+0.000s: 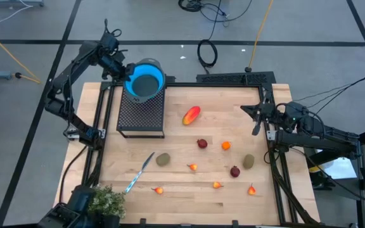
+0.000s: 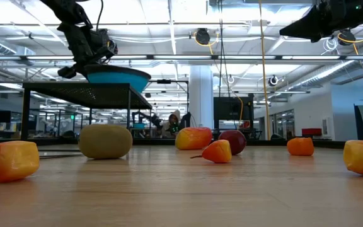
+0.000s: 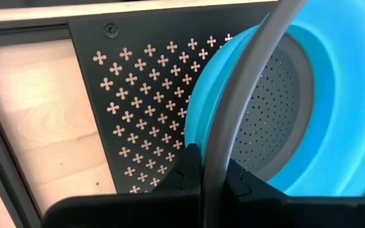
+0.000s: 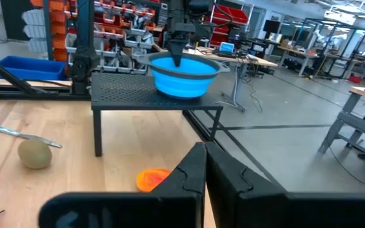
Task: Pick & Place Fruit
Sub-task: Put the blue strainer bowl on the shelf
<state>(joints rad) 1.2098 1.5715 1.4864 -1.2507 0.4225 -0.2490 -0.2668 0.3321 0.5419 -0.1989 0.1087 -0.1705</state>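
Observation:
A blue collapsible strainer bowl point(image 1: 146, 80) with a grey rim sits at the far end of a black perforated stand point(image 1: 141, 117). My left gripper point(image 1: 124, 71) is shut on the bowl's rim. The fruit lies loose on the wooden table: a long red-orange piece point(image 1: 191, 115), two olive ovals point(image 1: 163, 159) point(image 1: 249, 161), two dark red balls point(image 1: 202, 144) point(image 1: 234, 171), and small orange bits point(image 1: 225, 145). My right gripper point(image 4: 204, 166) hovers shut and empty, high over the table's right edge point(image 1: 253, 115). My left gripper pinches the bowl's grey rim point(image 3: 215, 158) between its two fingers, one finger point(image 3: 241, 182) inside the bowl and one point(image 3: 187, 172) outside. It comes slanting down from the table's left. The bowl's base point(image 2: 120, 83) is at the stand's top; whether it rests there I cannot tell.
A blue-handled knife point(image 1: 139, 172) lies at the near left beside an olive oval. A bushy green plant point(image 1: 106, 201) stands at the near left corner. Black frame rails point(image 1: 277, 171) run along the table's left, right and far edges.

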